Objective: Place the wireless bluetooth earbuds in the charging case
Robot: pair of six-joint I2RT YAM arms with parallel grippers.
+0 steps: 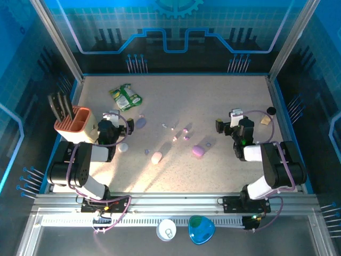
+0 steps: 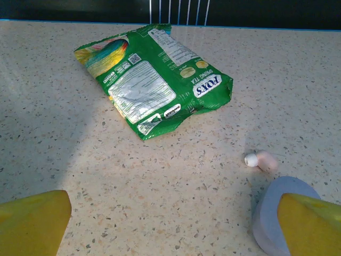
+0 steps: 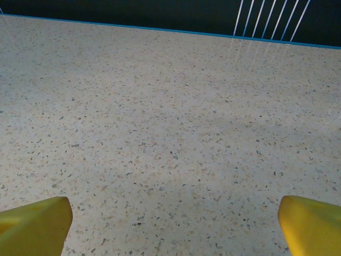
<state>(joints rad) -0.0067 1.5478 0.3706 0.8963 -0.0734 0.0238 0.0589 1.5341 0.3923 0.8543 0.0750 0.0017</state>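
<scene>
Seeing both pairs spread wide, nothing held. Left fingers (image 2: 32,221) sit low over the counter (image 2: 64,138); the right-hand one overlaps a lavender case (image 2: 274,210) at 5 o'clock in my left wrist view, and I can't tell if they touch. Right fingers (image 3: 32,224) are over bare counter. A green bag (image 2: 154,74) at 12 o'clock reads "FOX'S"; the smaller print is too fine to read. A pink earbud (image 2: 265,160) with a white tip lies at 4 o'clock, just beside that case. In the top view, more earbuds (image 1: 186,130) are scattered mid-counter, with a pink case (image 1: 156,157) and a purple case (image 1: 197,151) at their 6 o'clock.
</scene>
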